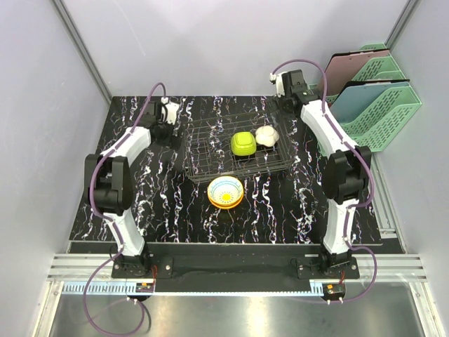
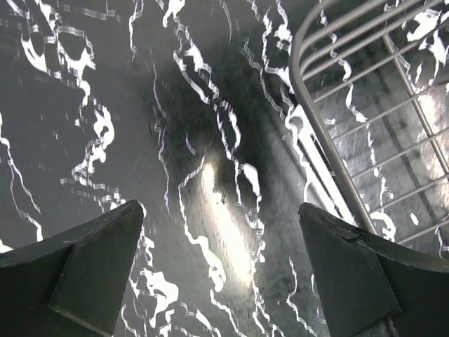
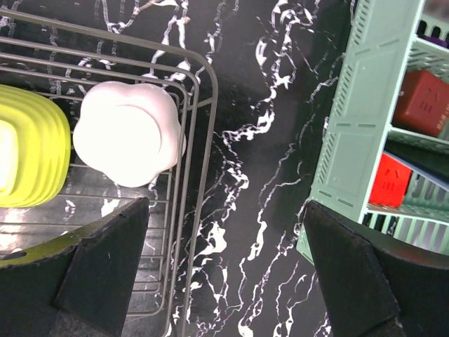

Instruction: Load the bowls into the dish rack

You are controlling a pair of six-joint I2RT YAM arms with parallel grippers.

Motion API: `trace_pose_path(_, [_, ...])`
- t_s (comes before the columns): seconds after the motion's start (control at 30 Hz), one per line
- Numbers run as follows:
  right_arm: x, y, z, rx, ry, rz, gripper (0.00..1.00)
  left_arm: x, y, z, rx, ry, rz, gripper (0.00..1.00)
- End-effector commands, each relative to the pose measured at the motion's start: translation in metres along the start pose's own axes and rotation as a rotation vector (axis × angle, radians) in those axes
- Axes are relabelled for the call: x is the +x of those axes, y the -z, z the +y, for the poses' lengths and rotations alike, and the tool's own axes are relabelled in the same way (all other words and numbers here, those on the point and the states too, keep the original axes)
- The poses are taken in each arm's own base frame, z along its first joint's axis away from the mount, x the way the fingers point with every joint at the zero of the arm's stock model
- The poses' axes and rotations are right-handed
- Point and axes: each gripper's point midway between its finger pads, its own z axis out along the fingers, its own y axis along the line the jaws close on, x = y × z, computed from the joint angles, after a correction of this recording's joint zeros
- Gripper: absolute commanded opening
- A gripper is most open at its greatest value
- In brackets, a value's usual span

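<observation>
Overhead view: dish rack [image 1: 210, 151], wire grid, stands mid-table on the black white-veined table [image 1: 161, 203]. It holds two bowls upside down toward its right end, the lime green bowl [image 1: 243, 144] and the white bowl [image 1: 266, 135], side by side and touching or nearly so. The stacked bowls [image 1: 225, 192] sit on the table just in front of the rack, outside it; the top one is upright with a patterned inside, yellow and orange rims show, and the count is not clear. This stack appears in no wrist view. The green mesh trays [image 1: 379, 105] stand at the table's far right, apart from the rack. Left wrist view: left gripper [image 2: 219, 210], fingers spread wide with nothing between them, hangs over bare table just beside the rack's left corner; no bowl is visible here. Right wrist view: right gripper [image 3: 224, 205], fingers likewise spread wide and holding nothing, hangs over the strip of table between the rack's right edge and the trays. This view shows the white bowl's lobed outline, the lime bowl's ribbed wall, and red blocks [image 3: 421, 102] in the tray compartments.
</observation>
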Motion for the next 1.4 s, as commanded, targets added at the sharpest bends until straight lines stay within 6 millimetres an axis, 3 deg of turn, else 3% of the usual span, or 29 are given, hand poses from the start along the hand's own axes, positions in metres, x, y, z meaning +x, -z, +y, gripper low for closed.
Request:
trace_pose_path(0.0, [-0.033,0.051,-0.032,0.102,-0.041,-0.151,1.0,-0.035,-0.006,-0.003,-0.004,-0.007,-0.074,0.99])
trace_pose_path(0.1, [-0.033,0.066,-0.051,0.194,-0.024,-0.164,1.0,-0.042,-0.008,-0.001,-0.006,-0.002,-0.085,0.99])
trace_pose_path(0.17, [-0.025,0.066,-0.064,0.262,-0.006,-0.135,1.0,-0.044,-0.01,-0.002,-0.002,-0.005,-0.087,0.99])
trace_pose_path(0.4, [0.015,0.029,-0.075,0.312,0.0,-0.013,1.0,-0.05,-0.009,-0.003,-0.001,-0.002,-0.099,0.99])
trace_pose_path(0.67, [0.031,-0.001,-0.059,0.246,-0.007,0.033,1.0,-0.054,-0.011,-0.005,-0.003,-0.007,-0.097,0.99])
trace_pose_path(0.83, [0.036,-0.01,-0.053,0.217,-0.002,0.048,1.0,-0.056,-0.013,-0.005,-0.001,-0.011,-0.095,0.99])
trace_pose_path(1.2, [0.067,-0.032,-0.027,0.117,0.006,0.117,1.0,-0.064,-0.031,-0.007,-0.006,-0.025,-0.078,0.99])
trace_pose_path(1.37, [0.077,-0.038,-0.014,0.055,0.006,0.133,1.0,-0.074,-0.029,-0.01,-0.003,-0.026,-0.095,0.99])
